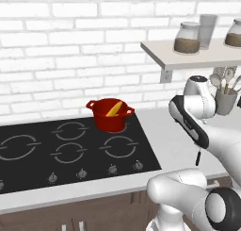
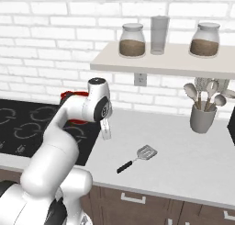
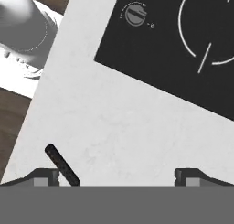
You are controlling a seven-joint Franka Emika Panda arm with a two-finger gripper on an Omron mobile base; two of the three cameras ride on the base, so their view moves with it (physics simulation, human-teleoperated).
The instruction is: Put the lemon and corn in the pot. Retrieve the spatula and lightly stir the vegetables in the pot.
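One white robot arm hangs over a kitchen counter (image 2: pixel 193 160), its gripper (image 3: pixel 116 175) spread wide and holding nothing.
Corn (image 1: pixel 114 109) leans inside the red pot (image 1: pixel 110 116) on the black cooktop (image 1: pixel 70 150). The spatula (image 2: pixel 136 158) lies flat on the counter, well apart from the pot, its black handle end near one fingertip.

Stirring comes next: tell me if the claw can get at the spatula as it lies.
Probably yes. The spatula lies alone on bare counter, and the open claw hangs above the counter nearby with nothing between them.
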